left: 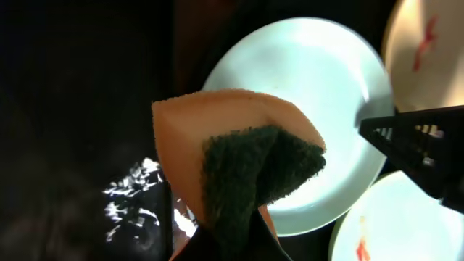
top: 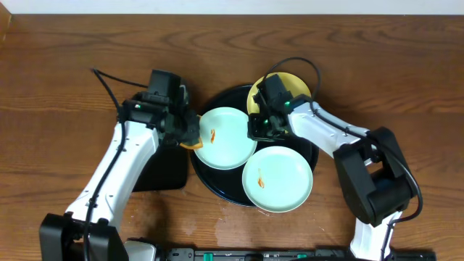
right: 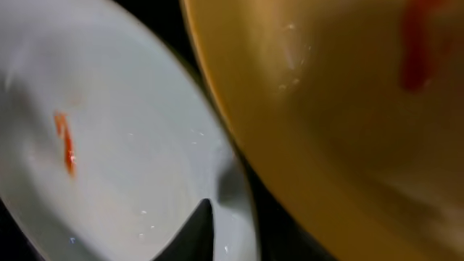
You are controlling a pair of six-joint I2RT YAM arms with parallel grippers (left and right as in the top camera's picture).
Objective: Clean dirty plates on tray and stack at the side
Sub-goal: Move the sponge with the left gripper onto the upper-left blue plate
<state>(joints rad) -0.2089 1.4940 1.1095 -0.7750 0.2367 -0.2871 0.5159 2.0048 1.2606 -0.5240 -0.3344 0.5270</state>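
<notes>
The round black tray (top: 206, 174) holds three plates. A mint plate (top: 230, 145) with an orange smear lies at its left, a second mint plate (top: 277, 179) at the front right, and the yellow plate (top: 296, 81) at the back, partly under my right arm. My left gripper (top: 183, 129) is shut on an orange sponge with a green pad (left: 232, 145), at the left rim of the first mint plate (left: 319, 87). My right gripper (top: 259, 129) is closing on that plate's right rim (right: 109, 145); one finger (right: 206, 225) lies on it, beside the yellow plate (right: 348, 109).
A smaller rectangular black tray (top: 159, 172) lies left of the round tray, under my left arm. Bare wooden table (top: 58, 109) extends to the left and the right. The second mint plate (left: 391, 225) and the yellow plate (left: 428, 51) show at the left wrist view's right edge.
</notes>
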